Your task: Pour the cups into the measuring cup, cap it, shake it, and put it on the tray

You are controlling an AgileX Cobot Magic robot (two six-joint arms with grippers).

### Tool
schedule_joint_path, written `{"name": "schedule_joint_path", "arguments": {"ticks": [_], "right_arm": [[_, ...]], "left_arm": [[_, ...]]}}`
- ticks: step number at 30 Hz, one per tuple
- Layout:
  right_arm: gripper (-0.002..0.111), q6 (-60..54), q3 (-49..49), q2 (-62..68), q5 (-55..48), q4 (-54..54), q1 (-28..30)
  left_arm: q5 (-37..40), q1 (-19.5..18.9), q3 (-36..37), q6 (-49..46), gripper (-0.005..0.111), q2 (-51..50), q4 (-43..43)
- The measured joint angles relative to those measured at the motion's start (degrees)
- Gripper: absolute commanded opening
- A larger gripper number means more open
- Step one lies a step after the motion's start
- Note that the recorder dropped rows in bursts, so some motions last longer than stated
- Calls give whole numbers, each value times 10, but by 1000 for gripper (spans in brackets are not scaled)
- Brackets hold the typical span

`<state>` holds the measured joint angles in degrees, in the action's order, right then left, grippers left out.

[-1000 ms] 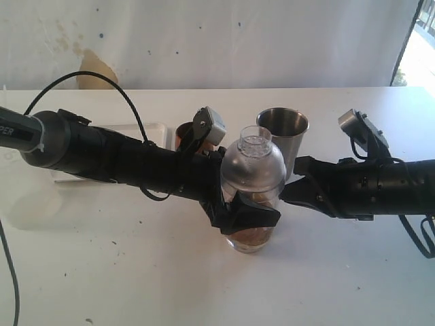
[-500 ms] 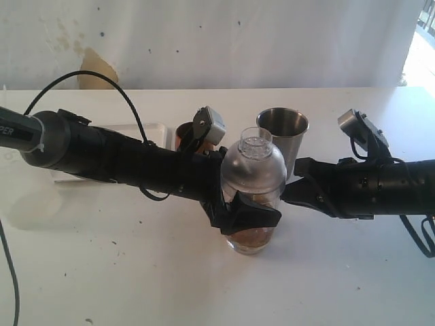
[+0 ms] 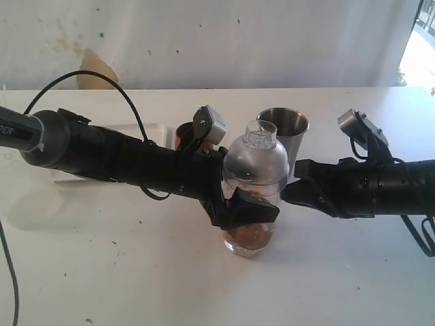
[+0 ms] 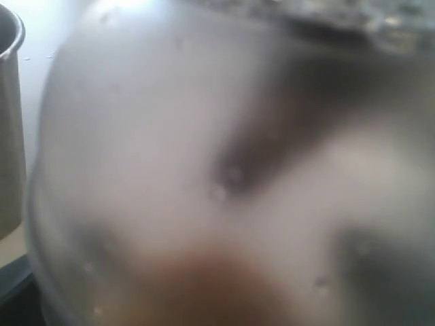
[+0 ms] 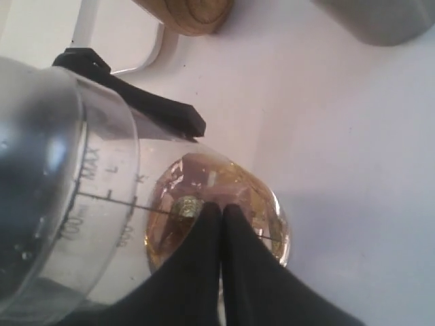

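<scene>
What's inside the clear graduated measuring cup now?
At the bottom of the tall clear plastic measuring cup lie brown contents. The left gripper around its middle covers whatever is above.

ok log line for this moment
left end effector: gripping tall clear plastic measuring cup | clear dome cap: on | right end effector: shut, beside cup

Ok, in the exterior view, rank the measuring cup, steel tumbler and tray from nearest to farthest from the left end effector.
1. measuring cup: between the fingers of the left end effector.
2. steel tumbler: just behind, to the right.
3. tray: far left, behind the arm.
</scene>
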<state>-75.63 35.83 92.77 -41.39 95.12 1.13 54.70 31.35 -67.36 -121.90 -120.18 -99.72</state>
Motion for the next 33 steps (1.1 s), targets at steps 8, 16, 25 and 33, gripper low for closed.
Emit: {"name": "schedule_joint_path", "arguments": {"ticks": [8, 16, 25, 33], "right_arm": [[0, -31, 0, -15, 24, 0, 0], [0, -40, 1, -182, 141, -6, 0], [0, 6, 1, -290, 183, -74, 0], [0, 37, 1, -311, 180, -111, 0]], "left_arm": [[-10, 0, 0, 1, 0, 7, 1], [-74, -18, 1, 3, 0, 113, 18], [-14, -56, 1, 28, 0, 208, 17], [-63, -84, 41, 19, 0, 245, 33]]}}
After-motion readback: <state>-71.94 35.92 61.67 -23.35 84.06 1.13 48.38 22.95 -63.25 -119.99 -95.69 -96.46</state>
